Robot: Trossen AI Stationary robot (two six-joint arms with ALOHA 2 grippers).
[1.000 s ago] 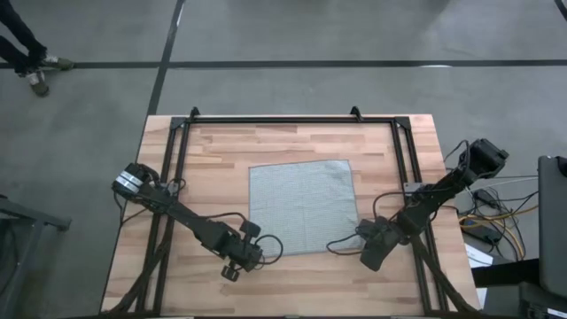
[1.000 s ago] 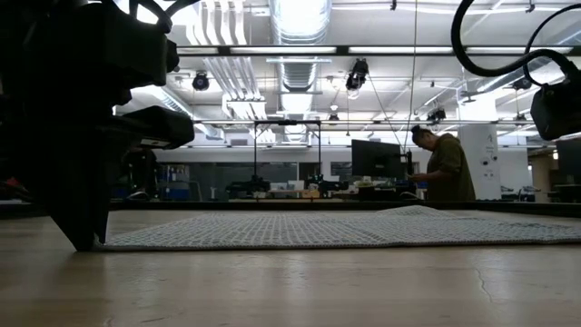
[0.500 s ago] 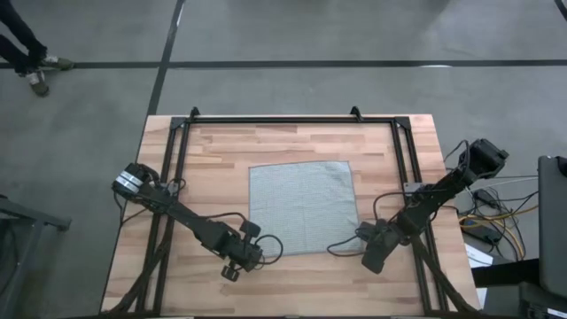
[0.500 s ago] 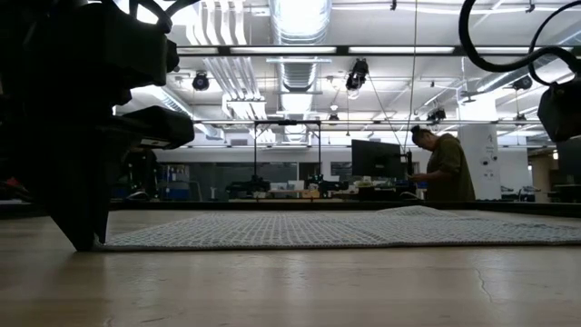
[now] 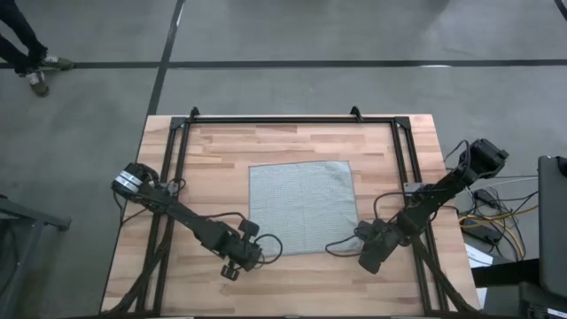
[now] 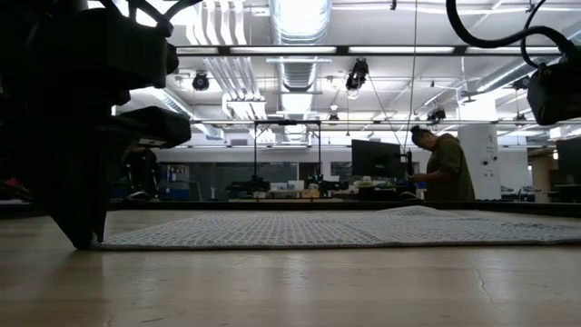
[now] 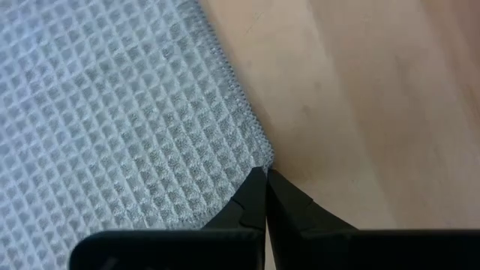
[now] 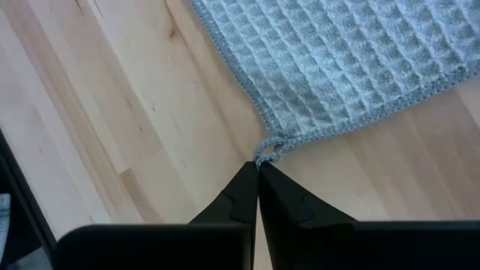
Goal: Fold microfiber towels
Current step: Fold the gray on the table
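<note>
grey-blue towel (image 5: 301,206) flat on wooden table (image 5: 221,151), left pincer (image 7: 265,178) and right pincer (image 8: 258,169) each pinched together on a near corner

The towel (image 7: 112,112) is soft cloth, waffle-textured and matt (stitched hem). Beneath it, the worktop (image 5: 213,168) is smooth, pale planked wood.
</note>
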